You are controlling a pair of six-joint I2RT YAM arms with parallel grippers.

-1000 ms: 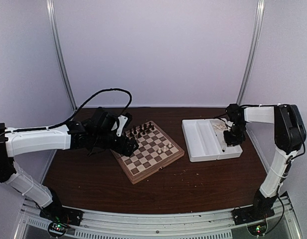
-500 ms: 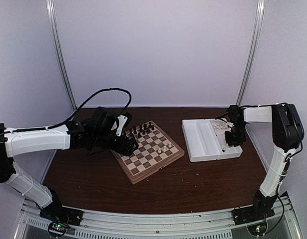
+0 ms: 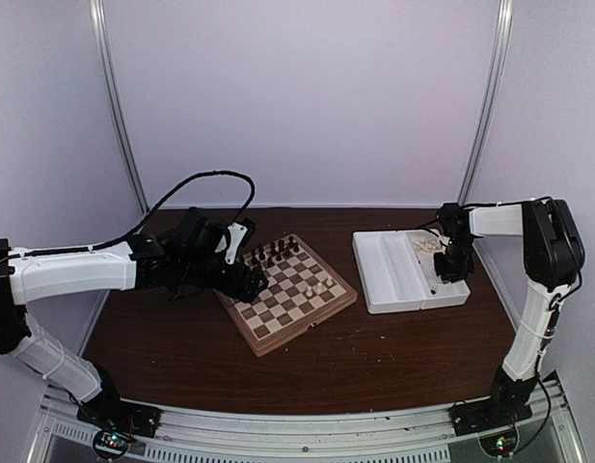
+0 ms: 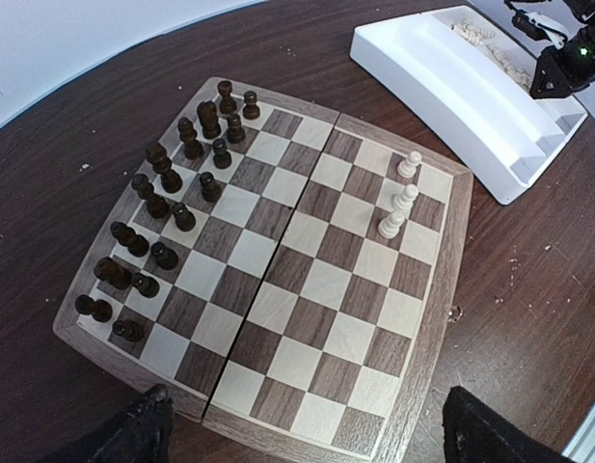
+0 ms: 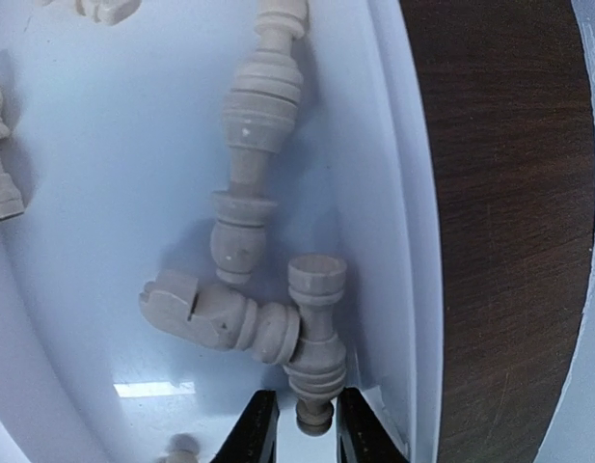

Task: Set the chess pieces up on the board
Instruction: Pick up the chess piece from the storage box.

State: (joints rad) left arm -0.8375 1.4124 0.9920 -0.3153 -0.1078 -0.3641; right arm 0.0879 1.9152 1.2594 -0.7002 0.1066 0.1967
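Observation:
The board (image 3: 311,326) lies angled at the table's middle, with three cream chess pieces (image 3: 319,286) standing near its right edge. In the left wrist view those three (image 4: 400,198) stand in a row. My left gripper (image 3: 254,280) hovers open at the board's left corner, nothing between its fingers (image 4: 148,429). My right gripper (image 3: 449,270) is down in the white tray (image 3: 393,280). Its fingers (image 5: 258,429) stand narrowly apart on either side of the thin end of a lying cream piece (image 5: 321,328), a slim gap showing on the left side.
Dark pieces (image 4: 172,203) fill the board's far-left rows. More cream pieces (image 5: 254,116) lie loose in the tray, one (image 5: 215,313) touching the piece between the fingers. The tray's wall (image 5: 398,193) runs close along the right finger. Bare brown table lies beyond.
The right gripper's fingers have narrowed around the lying piece. The right arm shifted only slightly over the tray. The left arm has not moved.

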